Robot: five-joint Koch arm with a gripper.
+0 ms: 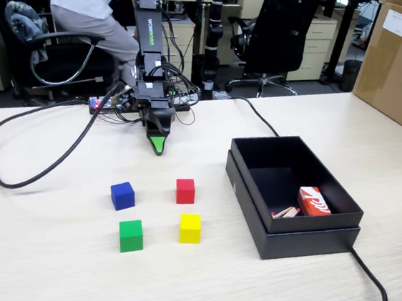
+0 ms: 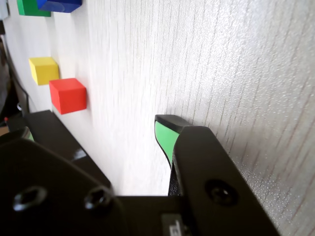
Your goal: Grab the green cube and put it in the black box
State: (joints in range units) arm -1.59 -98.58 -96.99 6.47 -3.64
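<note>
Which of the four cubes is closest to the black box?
The red cube. In the fixed view it is the cube nearest the black box; yellow, blue and green cubes sit farther away.

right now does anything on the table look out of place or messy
Only the black box stands out: it already holds a red-and-white carton and some thin sticks in one corner. The four cubes sit neatly apart, undisturbed.

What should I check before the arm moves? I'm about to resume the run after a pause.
1. Green cube free, upright on the table: ok.
2. Clear of neighbours: apart from the blue cube and yellow cube: ok.
3. Gripper empty, parked by the base, far from the cube: ok.
4. Fingers open enough: cannot tell.
5. Black box open, with room beside the carton: ok.
6. Cable beside the box, off the path: ok.
</note>
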